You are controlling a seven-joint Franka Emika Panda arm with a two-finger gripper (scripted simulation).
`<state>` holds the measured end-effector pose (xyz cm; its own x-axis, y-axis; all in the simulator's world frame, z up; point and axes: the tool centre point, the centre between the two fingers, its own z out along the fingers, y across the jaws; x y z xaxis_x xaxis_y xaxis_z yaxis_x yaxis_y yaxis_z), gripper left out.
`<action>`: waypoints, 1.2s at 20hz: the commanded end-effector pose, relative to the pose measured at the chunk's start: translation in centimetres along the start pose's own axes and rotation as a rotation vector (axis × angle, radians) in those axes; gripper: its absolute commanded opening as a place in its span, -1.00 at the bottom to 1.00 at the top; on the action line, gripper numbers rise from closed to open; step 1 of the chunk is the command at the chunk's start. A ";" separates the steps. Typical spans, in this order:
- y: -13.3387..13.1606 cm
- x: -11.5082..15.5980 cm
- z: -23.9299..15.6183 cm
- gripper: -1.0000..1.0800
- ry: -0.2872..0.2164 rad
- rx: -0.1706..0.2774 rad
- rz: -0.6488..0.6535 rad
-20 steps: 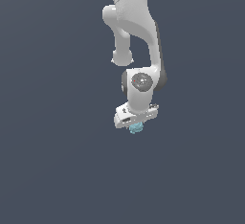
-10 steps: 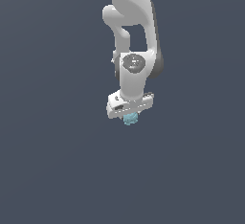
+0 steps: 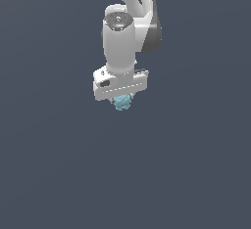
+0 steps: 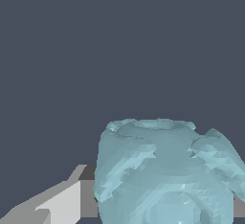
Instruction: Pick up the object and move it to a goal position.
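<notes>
The object (image 3: 122,103) is a small pale teal-blue lumpy thing that hangs just under the white hand of the arm in the exterior view. My gripper (image 3: 122,101) is shut on it; the fingers are mostly hidden by the hand and the object. In the wrist view the object (image 4: 162,175) fills the near part of the picture, bumpy with a ring-like rim, and one grey-white finger (image 4: 57,204) shows pressed beside it. The object is held up, apart from the dark surface.
The white arm (image 3: 128,32) reaches in from the top of the exterior view. Around it is only a plain dark grey-blue surface (image 3: 59,174), with no other objects or edges in view.
The arm has moved upward and slightly toward the exterior view's left with the object held in the gripper. The wrist has hardly turned, so the hand faces nearly the same way.
</notes>
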<state>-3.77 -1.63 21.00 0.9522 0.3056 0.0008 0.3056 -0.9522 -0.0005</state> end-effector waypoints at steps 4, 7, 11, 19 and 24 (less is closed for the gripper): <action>2.3 -2.6 -6.2 -1.00 0.001 0.002 0.000; 3.6 -3.9 -9.5 -1.00 0.001 0.002 0.000; 5.3 -5.7 -13.9 -1.00 0.001 0.002 0.000; 8.6 -8.8 -22.1 -1.00 0.001 0.002 0.000; 10.2 -10.1 -25.8 -1.00 0.000 0.001 0.000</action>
<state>-10.08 -13.93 45.73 0.9525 0.3046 0.0022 0.3046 -0.9525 -0.0009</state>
